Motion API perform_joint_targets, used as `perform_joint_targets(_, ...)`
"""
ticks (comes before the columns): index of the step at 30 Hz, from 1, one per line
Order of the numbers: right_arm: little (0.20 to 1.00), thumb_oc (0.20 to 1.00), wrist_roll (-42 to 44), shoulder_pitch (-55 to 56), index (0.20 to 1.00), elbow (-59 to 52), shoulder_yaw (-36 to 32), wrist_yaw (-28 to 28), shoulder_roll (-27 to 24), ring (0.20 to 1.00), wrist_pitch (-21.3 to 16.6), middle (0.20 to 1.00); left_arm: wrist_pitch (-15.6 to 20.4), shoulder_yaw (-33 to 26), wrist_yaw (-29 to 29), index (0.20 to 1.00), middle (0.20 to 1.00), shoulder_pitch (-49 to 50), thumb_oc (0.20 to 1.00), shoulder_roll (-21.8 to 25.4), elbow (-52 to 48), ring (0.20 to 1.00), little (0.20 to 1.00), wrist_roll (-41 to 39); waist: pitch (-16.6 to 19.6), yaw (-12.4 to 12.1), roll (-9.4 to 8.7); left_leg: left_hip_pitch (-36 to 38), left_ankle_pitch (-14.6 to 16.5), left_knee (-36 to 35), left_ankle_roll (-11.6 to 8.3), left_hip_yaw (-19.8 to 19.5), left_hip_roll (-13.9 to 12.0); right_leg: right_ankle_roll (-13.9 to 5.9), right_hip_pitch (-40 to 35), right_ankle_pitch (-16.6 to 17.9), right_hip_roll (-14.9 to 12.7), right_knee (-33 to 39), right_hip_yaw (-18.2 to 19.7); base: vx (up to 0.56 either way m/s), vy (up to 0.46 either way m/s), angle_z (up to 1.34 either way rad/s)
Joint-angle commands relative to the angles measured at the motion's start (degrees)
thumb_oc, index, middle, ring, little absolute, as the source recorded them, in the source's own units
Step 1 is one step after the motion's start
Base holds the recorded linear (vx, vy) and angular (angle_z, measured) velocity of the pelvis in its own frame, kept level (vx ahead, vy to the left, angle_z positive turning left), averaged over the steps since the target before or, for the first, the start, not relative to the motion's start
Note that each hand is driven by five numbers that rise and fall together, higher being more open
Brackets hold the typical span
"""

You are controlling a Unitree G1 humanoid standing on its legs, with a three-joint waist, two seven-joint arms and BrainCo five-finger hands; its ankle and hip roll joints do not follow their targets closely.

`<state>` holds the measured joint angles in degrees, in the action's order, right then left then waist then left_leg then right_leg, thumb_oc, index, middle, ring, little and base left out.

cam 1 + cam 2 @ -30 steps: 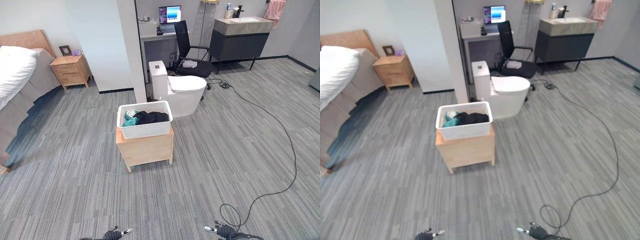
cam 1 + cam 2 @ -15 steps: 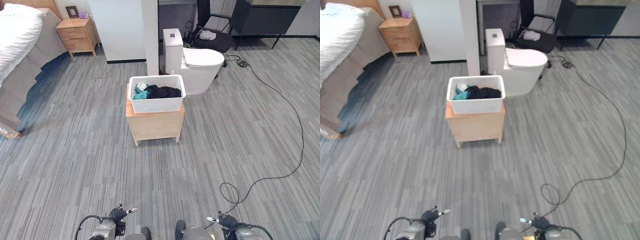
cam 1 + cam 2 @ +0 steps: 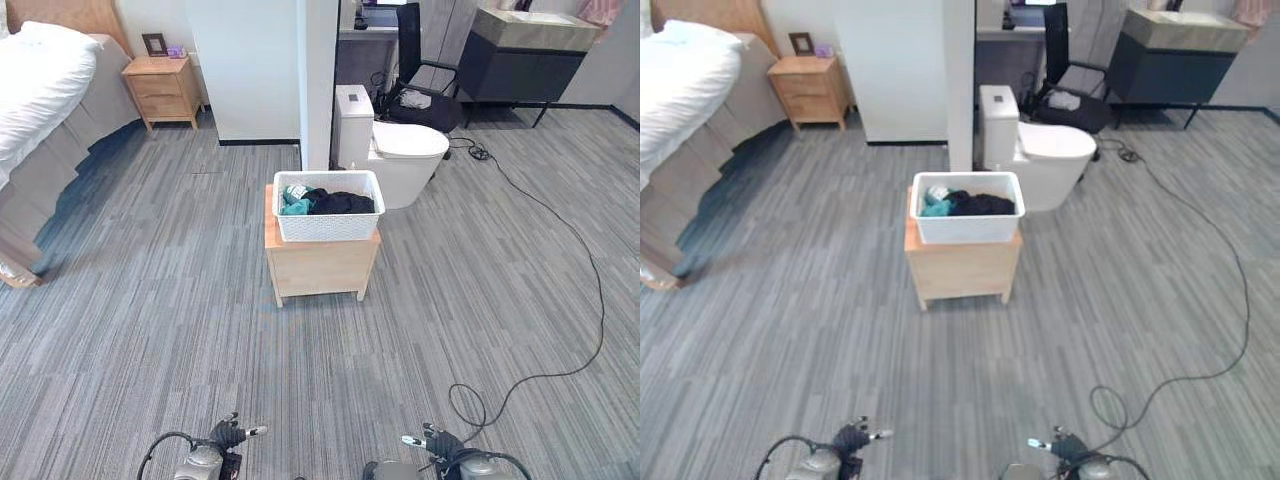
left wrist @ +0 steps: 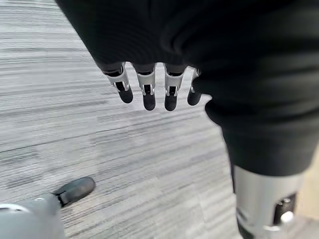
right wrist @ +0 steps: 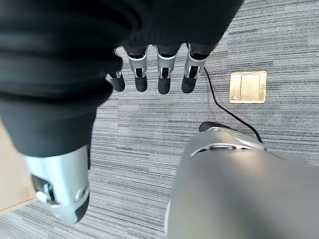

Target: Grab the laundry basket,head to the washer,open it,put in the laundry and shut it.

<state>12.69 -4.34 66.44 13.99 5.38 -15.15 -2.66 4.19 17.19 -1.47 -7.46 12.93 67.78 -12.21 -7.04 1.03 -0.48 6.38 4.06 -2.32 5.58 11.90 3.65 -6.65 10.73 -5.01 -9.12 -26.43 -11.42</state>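
The laundry basket (image 3: 328, 204) is a white rectangular plastic tub with perforated, lattice-textured walls and a smooth rolled rim. It stands on a small light-wood cabinet (image 3: 321, 265) with short legs, ahead of the robot on the floor (image 3: 150, 330), and is well apart from both hands. Inside it lies the laundry (image 3: 340, 203): a dark crumpled garment fills most of the tub, and a teal cloth (image 3: 293, 206) is bunched at the robot's left end.

The floor is grey carpet with a fine striped weave. Behind the cabinet stands a glossy white toilet (image 3: 395, 158) with its lid down, beside a white wall end (image 3: 320, 80). To the left are a bed (image 3: 45, 90) with a white duvet and a wooden nightstand (image 3: 167, 90). Farther back are a black office chair (image 3: 420, 70) and a dark vanity (image 3: 525, 65) with a pale top.

The left hand (image 4: 149, 92) hangs low at the robot's side; its fingers (image 4: 145, 94) are straight, slightly apart and hold nothing. The right hand (image 5: 154, 74) hangs likewise, fingers (image 5: 164, 77) extended side by side and empty, above the carpet near a brass floor plate (image 5: 247, 87).
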Motion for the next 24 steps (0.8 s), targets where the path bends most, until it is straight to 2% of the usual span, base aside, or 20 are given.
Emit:
perform_joint_targets(1,1.0,1.0,2.1,0.49,1.0,-1.44,-0.38,-0.01,-1.14,1.0,-2.15,1.0,1.62,0.01,-0.37,1.0,1.0,-2.23,1.0,-0.62,-0.35,1.0,1.0,2.2,0.01,1.07,-0.11,-0.96,1.15,2.62,-0.69,-4.37,0.71,-2.12,-1.01,7.76,3.03,2.8,4.04,0.15,0.011,-0.04)
perform_joint_targets(3,1.0,1.0,1.29,-0.16,1.0,-0.89,0.42,0.2,-1.23,1.0,-2.15,1.0,1.53,-0.32,-0.71,1.0,1.0,-3.29,1.0,-0.37,0.78,1.0,1.0,2.84,0.02,0.56,-0.73,0.06,1.82,1.51,-1.12,-3.45,1.01,-1.78,-0.13,8.31,1.46,10.57,-1.22,0.21,-0.037,0.03)
perform_joint_targets(4,1.0,1.0,0.62,-0.77,1.0,-0.25,1.36,0.39,-1.21,1.0,-2.0,1.0,1.41,-0.35,-0.77,1.0,1.0,-3.87,1.0,-0.41,1.85,1.0,1.0,3.03,0.0,0.71,-1.63,0.89,2.73,1.39,-1.63,-3.61,1.44,-2.3,1.9,11.15,1.25,17.0,-3.32,0.36,-0.098,-0.01)
perform_joint_targets(5,1.0,1.0,0.52,-1.12,1.0,0.23,1.7,0.4,-0.98,1.0,-1.85,1.0,1.36,-0.52,-0.64,1.0,1.0,-4.35,1.0,-0.61,2.79,1.0,1.0,3.05,-0.18,1.35,-2.15,2.03,3.51,1.58,-2.16,-4.05,1.66,-3.11,2.75,13.69,1.84,21.62,-3.14,0.4,-0.106,-0.01)
perform_joint_targets(7,1.0,1.0,0.55,-1.44,1.0,0.92,1.55,0.21,-0.74,1.0,-1.51,1.0,1.18,-0.86,-0.69,1.0,1.0,-4.64,1.0,-0.91,3.57,1.0,1.0,3.03,-0.13,2.03,-2.36,3.95,4.38,1.88,-3.09,-4.74,1.35,-3.97,3.95,15.95,1.33,24.88,-3.89,0.48,-0.103,0.01)
perform_joint_targets(8,1.0,1.0,0.48,-0.71,1.0,0.9,1.6,0.43,-0.74,1.0,-1.39,1.0,1.2,-0.9,-0.85,1.0,1.0,-4.59,1.0,-1.03,3.99,1.0,1.0,3.13,0.3,2.86,-2.4,5.63,4.76,2.35,-3.47,-5.9,1.12,-3.84,4.15,16.71,1.85,24.56,-1.77,0.53,-0.126,0.17)
perform_joint_targets(11,1.0,1.0,0.5,0.33,1.0,1.7,1.51,0.63,-0.9,1.0,-1.23,1.0,1.05,-0.75,-0.74,1.0,1.0,-4.16,1.0,-1.55,4.65,1.0,1.0,3.16,2.02,3.23,-2.07,7.44,5.1,3.33,-4.5,-6.82,0.19,-2.68,2.06,16.59,2.9,25.65,-2.2,0.41,-0.141,0.68)
perform_joint_targets(13,1.0,1.0,-0.26,0.76,1.0,1.61,2.05,0.87,-1.27,1.0,-1.13,1.0,0.83,-1.06,-0.66,1.0,1.0,-3.69,1.0,-1.55,5.05,1.0,1.0,2.65,3.27,3.62,-1.46,7.07,2.69,8.45,-6.7,-7.94,-1.39,-0.75,0.72,13.98,4.8,23.46,-3.45,0.44,-0.236,0.16)
perform_joint_targets(14,1.0,1.0,-0.7,0.92,1.0,0.79,2.5,1.04,-1.68,1.0,-1.09,1.0,0.78,-1.17,-0.52,1.0,1.0,-3.46,1.0,-1.32,4.84,1.0,1.0,2.47,3.49,3.7,-1.36,5.45,-0.48,14.87,-8.51,-7.81,-2.42,0.56,-0.38,12.68,5.83,23.29,-3.76,0.38,-0.299,0.15)
perform_joint_targets(15,1.0,1.0,-0.71,1.01,1.0,-0.33,2.89,1.08,-2.53,1.0,-1.24,1.0,0.79,-0.7,-0.32,1.0,1.0,-3.71,1.0,-0.95,4.41,1.0,1.0,2.29,2.41,3.4,-2.12,-0.85,-6.88,27.66,-11.26,-7.14,-4.6,2.44,-3.64,11.08,6.74,24.55,-3.78,0.3,-0.338,0.25)
perform_joint_targets(16,1.0,1.0,-0.62,0.89,1.0,-1.54,3.31,1.1,-3.13,1.0,-1.46,1.0,0.77,-0.49,-0.38,1.0,1.0,-4.25,1.0,-0.31,3.85,1.0,1.0,2.03,1.23,2.97,-3.44,-4.8,-10.86,34.08,-12.24,-6.73,-5.55,3.53,-4.9,10.32,6.25,24.94,-4.0,0.18,-0.32,0.12)
perform_joint_targets(17,1.0,1.0,-0.59,0.6,1.0,-2.71,3.69,1.06,-3.58,1.0,-1.49,1.0,0.68,-0.45,-0.55,1.0,1.0,-4.94,1.0,0.23,3.29,1.0,1.0,1.81,-0.17,2.34,-4.05,-8.2,-11.22,39.22,-12.17,-6.38,-6.12,4.44,-5.69,9.52,6.2,24.83,-4.46,0.22,-0.313,-0.01)
perform_joint_targets(18,1.0,1.0,-1.92,0.24,1.0,-4.88,5.36,0.9,-4.7,1.0,-1.47,1.0,0.79,-0.32,-1.5,1.0,1.0,-6.85,1.0,1.38,2.52,1.0,1.0,1.2,-2.55,0.98,-5.01,-15.46,-8.91,36.31,-10.62,-0.98,-10.83,4.83,-8.46,7.25,5.98,25.38,-5.54,0.26,-0.23,-0.02)
perform_joint_targets(19,1.0,1.0,-2.76,0.45,1.0,-5.36,5.66,0.94,-5.04,1.0,-1.47,1.0,0.78,-0.18,-1.73,1.0,1.0,-7.46,1.0,1.54,2.69,1.0,1.0,1.3,-2.67,0.78,-5.34,-16.71,-8.16,34.01,-10.5,0.89,-12.68,4.43,-9.58,6.8,5.56,25.85,-6.26,0.44,-0.072,0.36)
perform_joint_targets(20,1.0,1.0,-4.2,1.45,1.0,-7.46,6.01,0.75,-5.51,1.0,-1.65,1.0,0.96,-0.22,-2.13,1.0,1.0,-7.7,1.0,1.8,2.41,1.0,1.0,1.47,-2.43,0.47,-5.06,-15.75,-8.04,20.85,-10.48,3.03,-14.69,3.0,-11.1,6.24,4.67,26.62,-7.02,0.38,0.147,0.33)
perform_joint_targets(22,1.0,1.0,-5.73,2.25,1.0,-10.13,6.62,0.85,-6.18,1.0,-2.05,1.0,1.32,-0.7,-2.66,1.0,1.0,-7.26,1.0,2.13,2.39,1.0,1.0,1.74,-2.12,-0.1,-3.99,-15.42,-11.49,6.89,-11.52,0.78,-13.88,1.97,-12.24,5.39,4.86,27.15,-6.31,0.38,0.227,-0.12)
perform_joint_targets(23,1.0,1.0,-6.59,2.79,1.0,-11.52,6.82,1.09,-6.76,1.0,-2.2,1.0,1.51,-1.02,-2.82,1.0,1.0,-6.82,1.0,2.21,2.31,1.0,1.0,1.5,-1.74,-0.18,-3.53,-15.92,-13.88,1.57,-12.38,-0.14,-14.84,1.4,-13.49,4.63,4.79,27.67,-5.92,0.25,0.148,-0.51)
perform_joint_targets(24,1.0,1.0,-6.59,2.82,1.0,-11.55,6.81,1.1,-6.78,1.0,-2.18,1.0,1.51,-1.02,-2.83,1.0,1.0,-6.81,1.0,2.2,2.31,1.0,1.0,1.5,-1.63,-0.14,-3.5,-15.94,-14.12,1.3,-12.37,-0.16,-14.81,1.41,-13.38,4.69,4.81,27.7,-5.96,0.6,0.413,-0.34)
